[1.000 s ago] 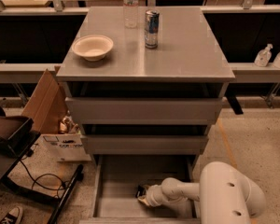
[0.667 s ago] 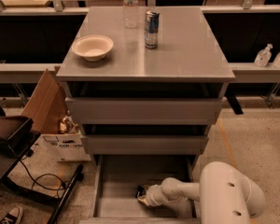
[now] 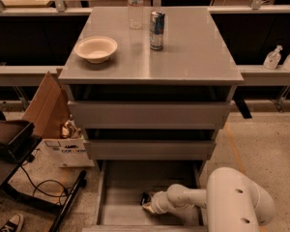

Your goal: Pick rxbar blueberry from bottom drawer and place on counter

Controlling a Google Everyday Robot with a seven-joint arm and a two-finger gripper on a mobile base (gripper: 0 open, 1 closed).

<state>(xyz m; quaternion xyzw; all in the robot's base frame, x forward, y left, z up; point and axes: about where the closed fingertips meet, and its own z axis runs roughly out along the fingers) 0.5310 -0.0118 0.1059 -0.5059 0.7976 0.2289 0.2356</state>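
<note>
The bottom drawer (image 3: 121,192) is pulled open at the foot of the grey cabinet. The rxbar blueberry (image 3: 146,198), a small dark wrapper, lies on the drawer floor near the front. My gripper (image 3: 149,206) reaches into the drawer from the right and is right at the bar, partly covering it. The white arm (image 3: 232,202) fills the lower right. The counter (image 3: 183,52) is the cabinet's flat silver-grey top.
On the counter stand a pale bowl (image 3: 95,48), a blue-silver can (image 3: 157,30) and a clear water bottle (image 3: 136,6). Two narrower drawers (image 3: 150,114) sit above the open one. A cardboard box (image 3: 48,105) and black stand (image 3: 9,144) are left of the cabinet.
</note>
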